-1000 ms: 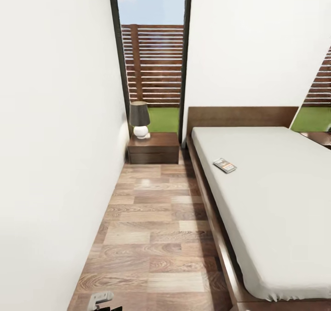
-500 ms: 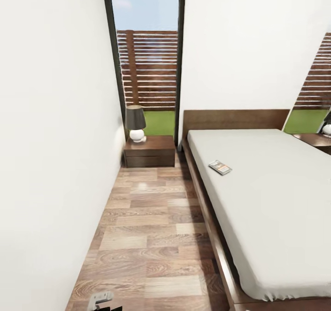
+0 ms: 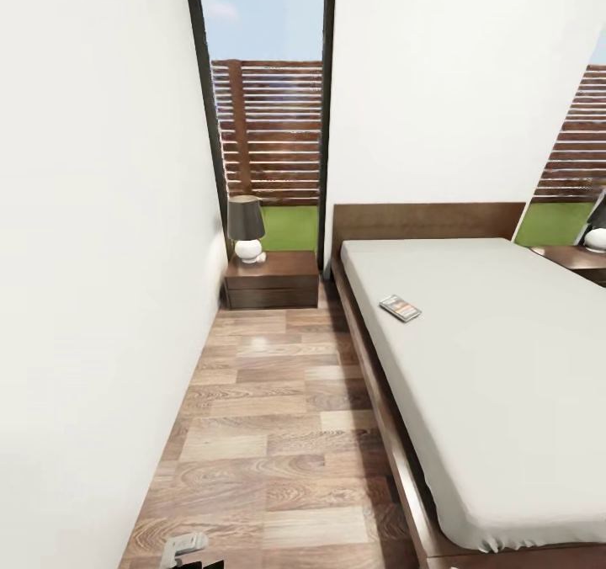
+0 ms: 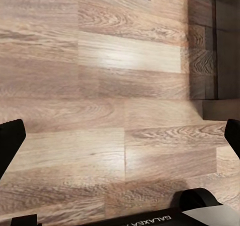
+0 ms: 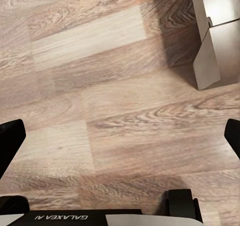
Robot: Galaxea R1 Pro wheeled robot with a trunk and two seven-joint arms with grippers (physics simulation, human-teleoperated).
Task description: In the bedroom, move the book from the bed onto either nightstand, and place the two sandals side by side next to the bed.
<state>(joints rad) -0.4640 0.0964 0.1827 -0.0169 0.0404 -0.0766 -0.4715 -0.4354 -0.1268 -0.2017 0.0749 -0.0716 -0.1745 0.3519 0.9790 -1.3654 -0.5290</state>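
A narrow strip of brown wood-plank floor [image 3: 278,434] runs between a plain white wall [image 3: 93,257] and a large low bed [image 3: 497,367] with a pale grey mattress and dark brown wood frame and headboard. A small thin paperback book [image 3: 400,308] with a dark cover and an orange band lies flat on the mattress, near the bed's floor-side edge and toward the headboard end. At the far end of the floor strip, beside the bed's head corner, stands a small low nightstand [image 3: 271,279] of dark reddish-brown wood, carrying a table lamp [image 3: 246,228] with a dark shade and round white base. Behind it, a tall dark-framed window [image 3: 265,123] shows a slatted wooden fence, grass and sky. A second lamp on dark wood peeks in past the bed's far side. In each wrist view, the left gripper [image 4: 120,136] and the right gripper [image 5: 120,136] hang over bare floor planks with black fingertips spread wide apart, grasping nothing.
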